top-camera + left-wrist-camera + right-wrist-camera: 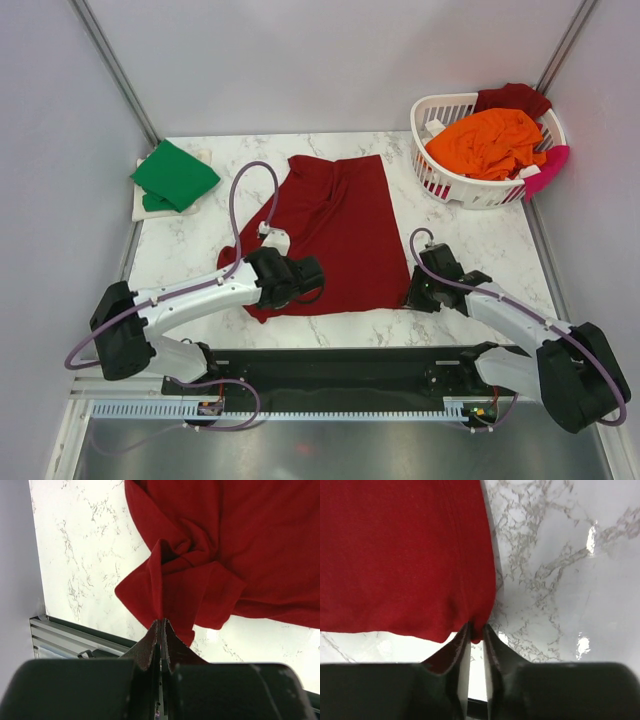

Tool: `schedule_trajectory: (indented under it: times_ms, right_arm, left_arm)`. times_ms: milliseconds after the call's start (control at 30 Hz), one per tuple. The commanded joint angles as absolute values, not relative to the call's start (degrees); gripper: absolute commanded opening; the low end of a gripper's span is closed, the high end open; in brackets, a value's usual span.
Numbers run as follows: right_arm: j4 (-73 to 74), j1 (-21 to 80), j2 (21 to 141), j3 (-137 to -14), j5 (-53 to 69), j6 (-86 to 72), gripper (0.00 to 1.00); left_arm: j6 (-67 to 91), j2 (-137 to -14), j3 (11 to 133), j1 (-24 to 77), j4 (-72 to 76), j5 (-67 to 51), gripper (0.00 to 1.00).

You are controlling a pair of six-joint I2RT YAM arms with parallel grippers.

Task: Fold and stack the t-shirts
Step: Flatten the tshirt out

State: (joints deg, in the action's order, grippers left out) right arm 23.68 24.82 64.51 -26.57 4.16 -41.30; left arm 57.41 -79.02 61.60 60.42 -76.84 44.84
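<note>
1. Top view: the dark red t-shirt (340, 230) lies spread on the middle of the table (480, 250), with its near-left part bunched. The left gripper (305, 278) sits at that bunch and the right gripper (415, 293) at the near-right hem corner. A folded green t-shirt (175, 175) lies far left, and the orange t-shirt (490, 140) and others fill the laundry basket (440, 185) far right. With 2 uneven holds, any lift could skew the fold.
2. Left wrist view: the jaws are pressed together on a thin ridge of red cloth, just beside a twisted sleeve. So small a pinch may slip, or drag the twist into the fold.
3. Right wrist view: the jaws stand narrow, with only the hem corner's tip between them. I cannot tell whether they clamp it. The corner could pop free, leaving 1 side on the table.
</note>
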Motion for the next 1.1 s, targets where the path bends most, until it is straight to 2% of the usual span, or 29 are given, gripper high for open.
schedule_trajectory:
  times_ms: [0,33,100,167,267,300,367,500,633,800,900,1067]
  right_arm:
    - [22.4,25.0,64.4,-25.3,5.8,-41.0,0.21]
    - [22.2,25.0,64.1,-25.3,6.1,-41.0,0.1]
    - [22.5,25.0,63.1,-26.4,6.5,-40.7,0.0]
    - [24.9,25.0,61.7,-28.6,6.0,-39.5,0.0]
    - [32.0,25.0,59.3,-38.2,2.3,-36.2,0.0]
    - [33.9,25.0,58.7,-45.1,1.2,-35.4,0.0]
    - [39.6,25.0,57.7,-52.9,-2.5,-33.8,0.0]
    - [46.0,24.9,57.1,-76.7,-5.3,-30.5,0.0]
    - [51.1,24.9,57.3,-94.1,-8.3,-28.1,0.0]
    - [54.6,24.9,57.5,-114.5,-12.1,-25.1,0.0]
    - [54.4,24.8,56.0,-120.5,-13.7,-23.9,0.0]
    - [48.4,24.9,49.8,-117.4,-16.0,-20.2,0.0]
  left_arm:
    - [59.4,-76.9,61.8,59.7,-77.9,45.9,0.02]
    - [59.2,-76.6,62.0,59.6,-77.9,45.9,0.02]
    - [58.3,-75.2,62.5,59.1,-78.0,45.8,0.02]
    - [56.5,-73.7,63.9,58.6,-78.2,45.9,0.02]
    - [55.0,-68.1,68.5,57.8,-79.8,47.3,0.02]
    - [54.3,-66.6,70.5,57.8,-80.9,48.4,0.02]
    - [49.8,-61.5,78.0,57.8,-81.0,49.1,0.02]
    - [39.0,-56.8,94.9,57.8,-78.9,49.8,0.02]
    - [28.1,-56.9,114.8,57.8,-75.6,48.5,0.02]
    - [15.6,-60.2,132.9,57.8,-73.1,43.4,0.02]
    - [9.2,-58.4,136.1,57.3,-66.7,37.6,0.02]
    - [0.5,-55.0,134.3,51.0,-55.7,23.0,0.02]
